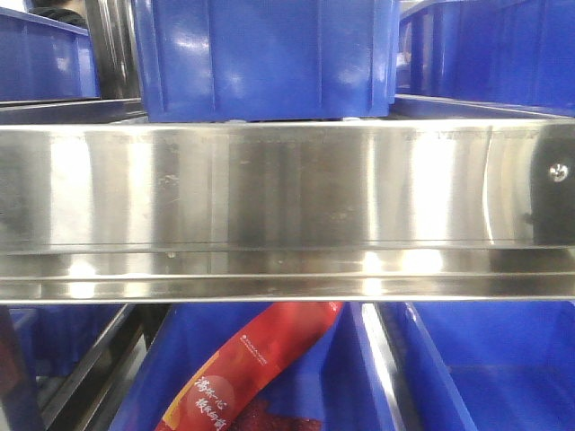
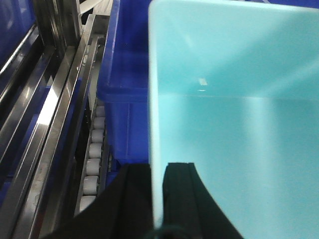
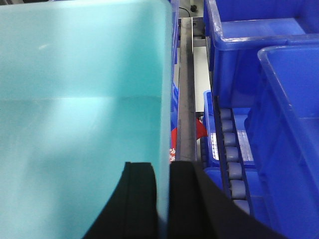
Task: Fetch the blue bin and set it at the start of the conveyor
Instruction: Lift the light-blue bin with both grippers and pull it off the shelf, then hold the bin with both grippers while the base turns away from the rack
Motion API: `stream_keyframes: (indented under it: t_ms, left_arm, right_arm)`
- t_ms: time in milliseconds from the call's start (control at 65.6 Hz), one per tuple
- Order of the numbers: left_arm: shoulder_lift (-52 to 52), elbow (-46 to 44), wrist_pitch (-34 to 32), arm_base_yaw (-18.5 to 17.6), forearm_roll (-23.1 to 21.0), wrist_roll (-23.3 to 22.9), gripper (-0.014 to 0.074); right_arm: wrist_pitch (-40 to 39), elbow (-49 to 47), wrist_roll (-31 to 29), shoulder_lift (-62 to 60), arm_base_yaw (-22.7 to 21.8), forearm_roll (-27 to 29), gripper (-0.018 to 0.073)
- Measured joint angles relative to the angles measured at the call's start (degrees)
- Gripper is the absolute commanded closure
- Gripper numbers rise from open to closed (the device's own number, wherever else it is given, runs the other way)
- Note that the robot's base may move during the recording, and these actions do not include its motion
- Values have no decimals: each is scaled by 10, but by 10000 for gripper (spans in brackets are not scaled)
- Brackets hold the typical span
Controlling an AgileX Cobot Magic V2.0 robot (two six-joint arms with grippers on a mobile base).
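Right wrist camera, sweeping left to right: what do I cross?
blue bin, right pincer astride its right wall → steel rail → rollers → dark blue crates

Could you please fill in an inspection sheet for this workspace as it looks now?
Surface: steel shelf rail, roller track; conveyor belt not in view.
Job's things: blue bin, inside empty where visible.
Clutter: dark blue crates; red packet in a lower crate.
Grippers: left pincer and right pincer each clamp a bin wall.
Cables: thin black cable beyond the steel rail.
Surroundings: nothing seen.
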Motion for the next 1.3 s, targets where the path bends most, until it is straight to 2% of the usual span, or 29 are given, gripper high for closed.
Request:
stream_keyframes:
  t_ms: [1297]
  left_arm:
    - [0,-1,3,0,8,0,707]
  right_arm:
    - [-3,0,-1,6,2,1,717]
